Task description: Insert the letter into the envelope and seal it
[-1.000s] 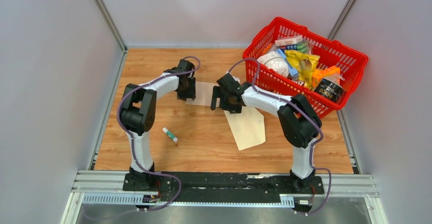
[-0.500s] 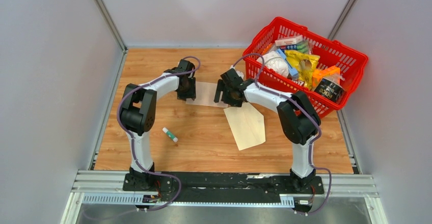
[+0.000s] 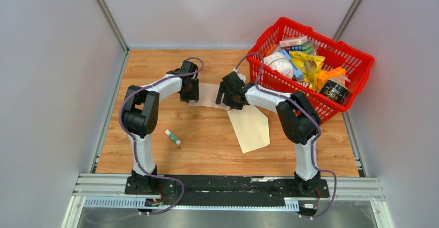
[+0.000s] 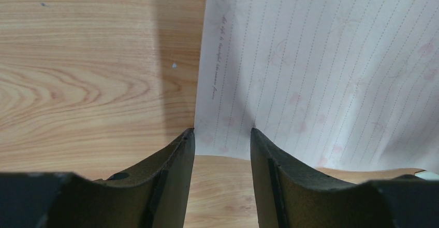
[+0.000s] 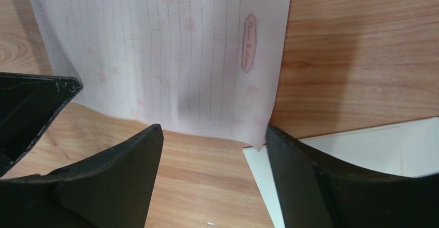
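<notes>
The letter (image 3: 208,95) is a pale pink lined sheet lying flat on the wooden table between my two grippers. The cream envelope (image 3: 252,127) lies just below and to the right of it, its pointed flap open. My left gripper (image 3: 189,90) is at the letter's left edge. In the left wrist view its jaws (image 4: 221,134) stand slightly apart over a corner of the letter (image 4: 321,67). My right gripper (image 3: 226,94) is at the letter's right edge, jaws (image 5: 212,134) wide open, straddling the near edge of the letter (image 5: 171,52). A corner of the envelope (image 5: 362,145) shows beside it.
A red basket (image 3: 362,57) full of groceries stands at the back right, close behind the right arm. A small white glue stick with a green middle (image 3: 173,137) lies on the table at the front left. Grey walls close in the table.
My right gripper has moved slightly forward and down at the letter's right edge. The left arm and the papers have not moved.
</notes>
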